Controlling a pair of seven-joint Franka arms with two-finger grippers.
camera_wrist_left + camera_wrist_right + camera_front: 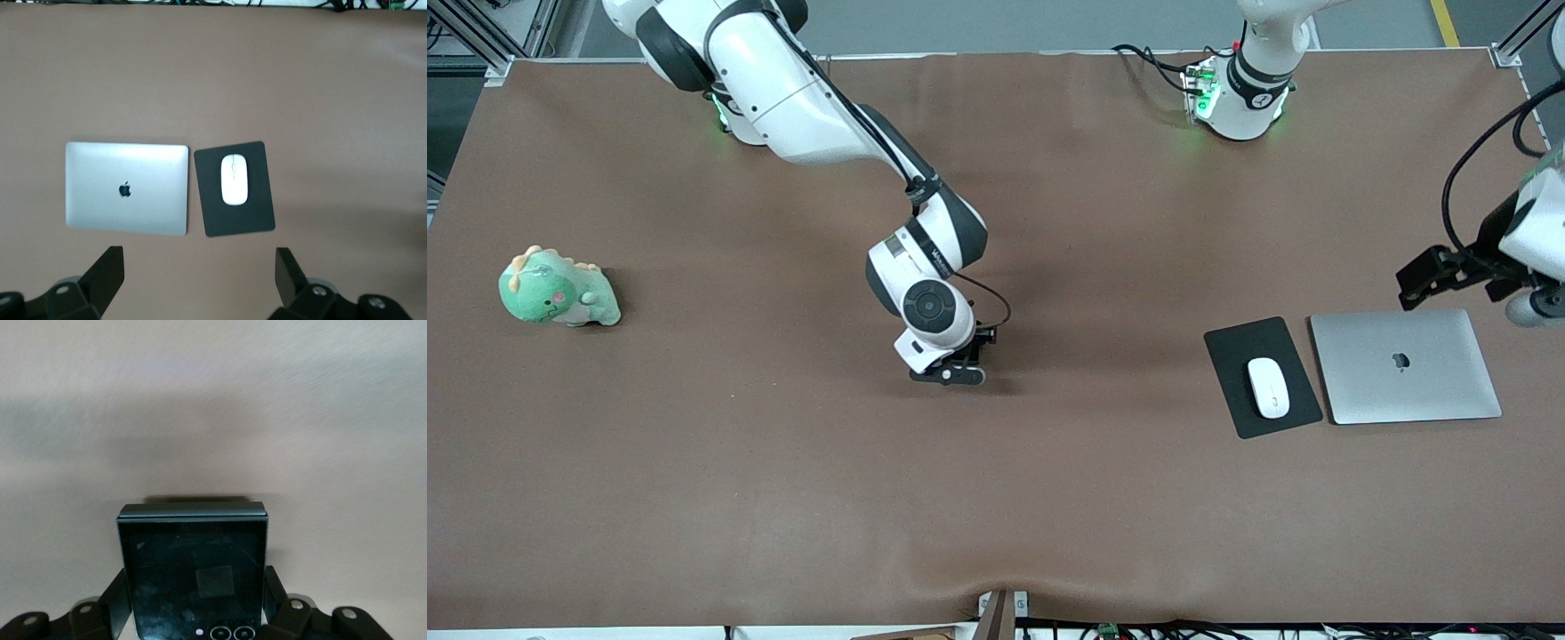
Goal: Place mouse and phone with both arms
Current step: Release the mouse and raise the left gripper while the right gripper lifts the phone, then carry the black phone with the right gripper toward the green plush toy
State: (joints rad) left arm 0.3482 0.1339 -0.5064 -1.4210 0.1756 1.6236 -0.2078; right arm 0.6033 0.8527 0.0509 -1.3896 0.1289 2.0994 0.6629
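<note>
My right gripper is low over the middle of the table. In the right wrist view it is shut on the black phone, with a finger against each side edge and the camera rings close to the wrist. In the front view the hand hides the phone. The white mouse lies on a black mouse pad toward the left arm's end; it also shows in the left wrist view. My left gripper hovers open and empty over the table by the laptop; its own view shows it with the jaws wide apart.
A closed silver laptop lies beside the mouse pad, toward the left arm's end of the table, and shows in the left wrist view. A green plush dinosaur sits near the right arm's end of the brown table.
</note>
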